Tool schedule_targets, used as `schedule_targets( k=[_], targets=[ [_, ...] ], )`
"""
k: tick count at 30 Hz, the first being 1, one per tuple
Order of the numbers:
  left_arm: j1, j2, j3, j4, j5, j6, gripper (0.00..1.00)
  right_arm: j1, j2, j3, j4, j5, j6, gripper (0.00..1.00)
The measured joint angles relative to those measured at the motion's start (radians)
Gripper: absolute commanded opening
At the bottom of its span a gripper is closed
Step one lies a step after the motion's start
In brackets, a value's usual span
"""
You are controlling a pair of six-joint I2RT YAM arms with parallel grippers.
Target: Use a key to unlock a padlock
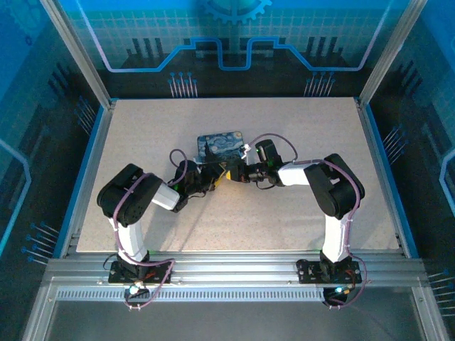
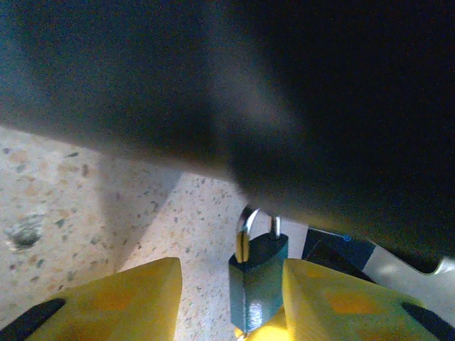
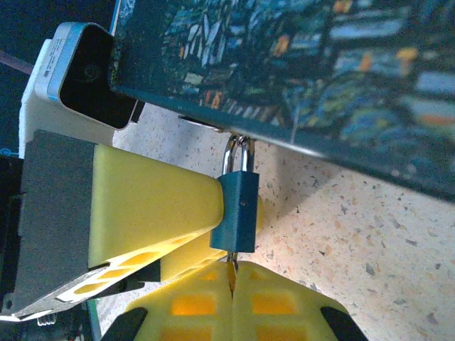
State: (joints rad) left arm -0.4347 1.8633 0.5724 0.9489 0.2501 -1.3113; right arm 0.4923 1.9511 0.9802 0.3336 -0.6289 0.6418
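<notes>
At 6 o'clock in the right wrist view, the right gripper [image 3: 232, 273] has its yellow fingers pressed together on the key [image 3: 232, 260], a thin sliver meeting the underside of the padlock [image 3: 238, 207]. The blue padlock sits mid-picture. A yellow finger of the left gripper [image 2: 231, 270] touches its 9 o'clock side, and that gripper's jaws stand apart astride it. Toward 12 o'clock, the shackle hooks into the starry-print box [image 3: 320, 71] on the speckled table [image 3: 370, 241].

Even overhead light casts soft shadows on the pale surface [image 1: 284, 213]. In the left wrist view a dark, blurred mass looms above the dim padlock [image 2: 257, 284], whose shackle glints. The right wrist view is bright and sharp.
</notes>
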Motion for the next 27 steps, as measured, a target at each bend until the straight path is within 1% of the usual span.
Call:
schedule_targets(
  k=[4, 8, 14, 17, 20, 22, 27],
  targets=[
    [0.0, 0.002, 0.007, 0.008, -0.003, 0.0, 0.33, 0.0, 0.003, 0.0, 0.02, -0.003, 0.043, 0.05],
    [0.0, 0.002, 0.013, 0.019, -0.004, 0.0, 0.26, 0.0, 0.004, 0.0, 0.039, -0.009, 0.077, 0.09],
    [-0.001, 0.002, 0.017, 0.027, -0.011, 0.0, 0.12, 0.0, 0.004, -0.006, 0.064, -0.017, 0.103, 0.19],
    [-0.002, 0.002, 0.017, 0.024, -0.011, 0.0, 0.1, -0.002, 0.0, -0.029, 0.095, -0.017, 0.105, 0.25],
    [-0.002, 0.002, 0.017, 0.018, -0.012, 0.001, 0.09, -0.011, -0.036, -0.069, 0.101, -0.007, 0.083, 0.32],
    [-0.002, -0.003, 0.018, 0.005, -0.012, 0.002, 0.08, -0.021, -0.075, -0.087, 0.075, 0.013, 0.047, 0.37],
    [-0.002, -0.035, 0.018, -0.038, -0.014, 0.003, 0.08, -0.033, -0.208, -0.112, -0.016, 0.091, -0.115, 0.48]
  ],
)
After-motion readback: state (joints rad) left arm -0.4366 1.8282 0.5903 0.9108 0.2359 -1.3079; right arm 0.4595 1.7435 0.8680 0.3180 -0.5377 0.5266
